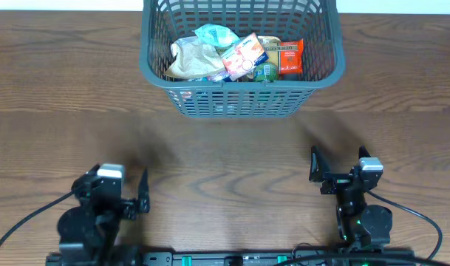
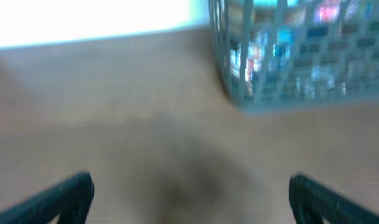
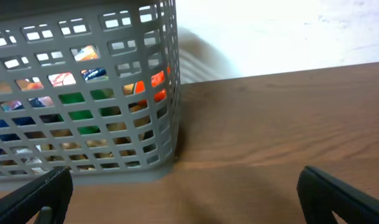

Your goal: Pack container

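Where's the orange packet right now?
In the overhead view, the orange packet lies inside the container, at its right end, nearest the right wall.

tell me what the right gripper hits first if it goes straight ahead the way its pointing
Likely the grey basket: its near corner stands just beside the right gripper midline, ahead of one finger. The midline itself crosses bare table. Depth is hard to judge.

Open tabletop up to the container, its lattice wall the barrier ahead
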